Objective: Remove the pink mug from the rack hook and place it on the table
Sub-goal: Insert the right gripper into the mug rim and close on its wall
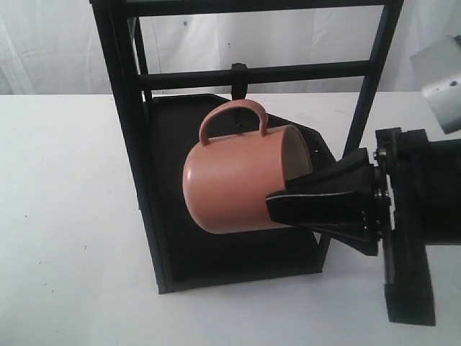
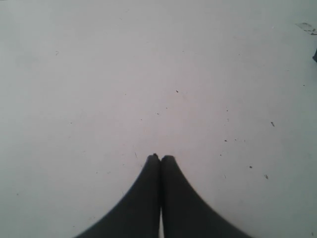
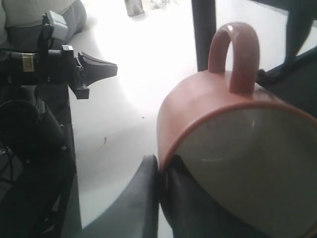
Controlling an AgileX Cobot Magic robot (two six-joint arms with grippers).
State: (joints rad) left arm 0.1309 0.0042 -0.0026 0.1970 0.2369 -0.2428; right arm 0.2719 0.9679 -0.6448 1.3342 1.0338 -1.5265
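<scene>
The pink mug hangs in the air, tipped on its side in front of the rack, its handle uppermost. My right gripper is shut on its lower rim: one finger lies outside the wall and the other inside the cream interior. The rack hook hangs from the crossbar just above the handle. Through the handle loop the right wrist view shows only white table, no peg. My left gripper is shut and empty above bare table.
The rack's dark shelf and uprights stand right behind and beside the mug. The left arm shows in the right wrist view, off beyond the mug. White table spreads to the left of the rack.
</scene>
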